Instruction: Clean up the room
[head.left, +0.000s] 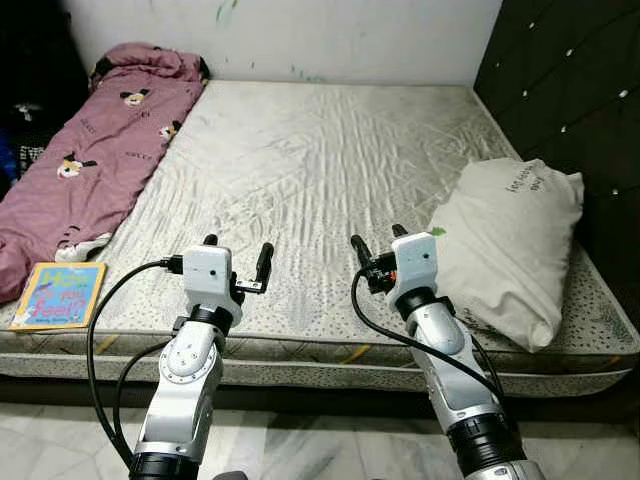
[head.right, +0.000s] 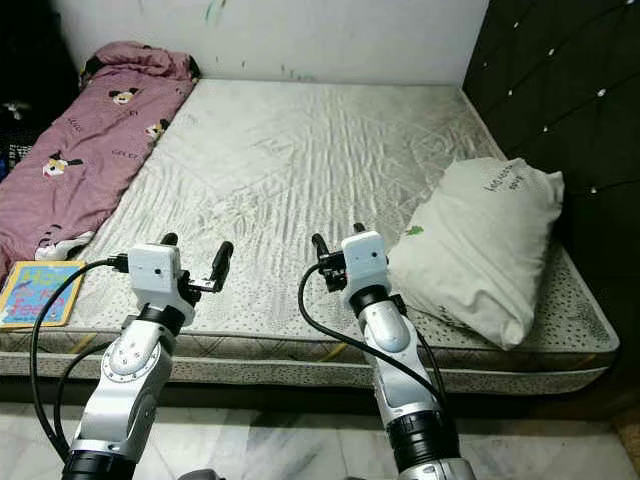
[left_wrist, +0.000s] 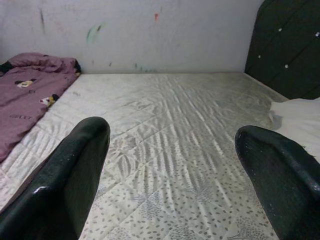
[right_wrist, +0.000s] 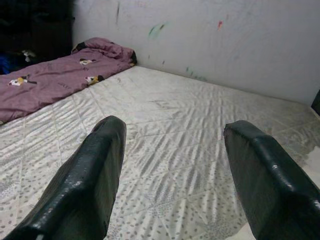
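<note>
Currently, the left gripper (head.left: 238, 249) and right gripper (head.left: 379, 240) hover above the near edge of the mattress (head.left: 310, 150), fingers spread, holding nothing. A white pillow (head.left: 510, 245) lies beside the right gripper. A purple blanket (head.left: 90, 150) covers the left side, with a book (head.left: 58, 295) at the near left corner.

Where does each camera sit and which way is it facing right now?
Left eye, right eye: on the head, looking down at the mattress; left gripper and right gripper raised, open.
Left wrist: along its fingers toward the wall.
Right wrist: along its fingers, same way.
Shared: purple blanket and pillow; the eyes add the book.
</note>
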